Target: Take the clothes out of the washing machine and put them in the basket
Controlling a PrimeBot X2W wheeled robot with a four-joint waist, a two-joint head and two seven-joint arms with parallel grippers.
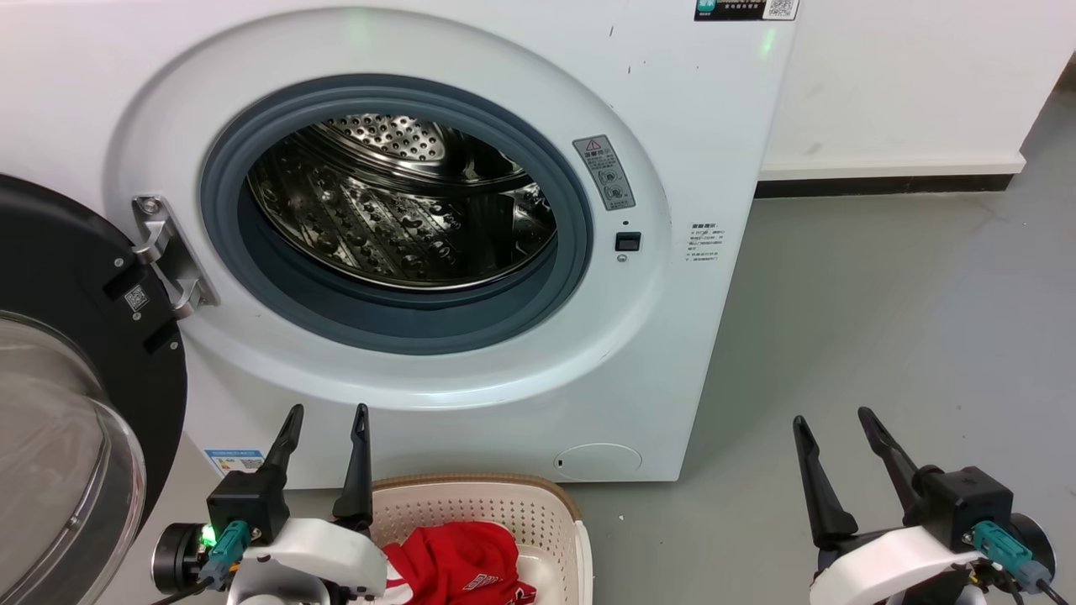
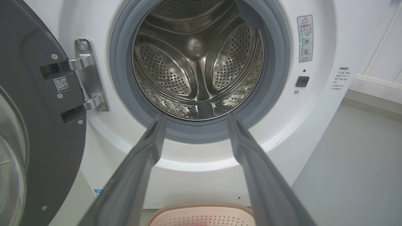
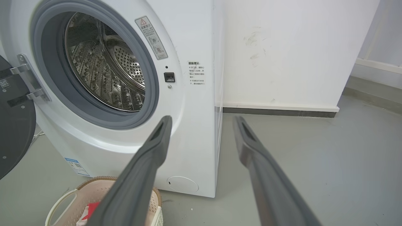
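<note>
**A:** Where do the grippers stand?

**B:** Both are low and nearest the head camera. The left gripper (image 1: 328, 412) hangs above the basket's left side, fingers apart and holding nothing. The right gripper (image 1: 832, 418) is well off to the right over the floor (image 1: 883, 336), with its fingers also spread and nothing between them.

**A:** And the clothes?

**B:** A red heap of clothes (image 1: 458, 559) lies inside the basket (image 1: 471, 481). The basket stands on the floor just before the washer (image 1: 672, 353), under the porthole.

**A:** Anything further in?

**B:** The door (image 1: 76, 277) stands wide open to the left. Past the grey seal, the drum (image 2: 198, 62) presents bare perforated steel. In the left wrist view that covers its back wall, paddles and bottom. The strip right behind the seal's lower lip is hidden.

**A:** So which step is in hand?

**B:** Going by that, the unloading looks finished, or at its last check.

**A:** What does the next move call for?

**B:** Probably a look over the lip, to confirm nothing is caught there. If something is, the left arm is better placed, since it points straight at the opening. It would have to reach in over the seal and pinch the soft cloth. Then it would carry the cloth back above the basket before letting go.
</note>
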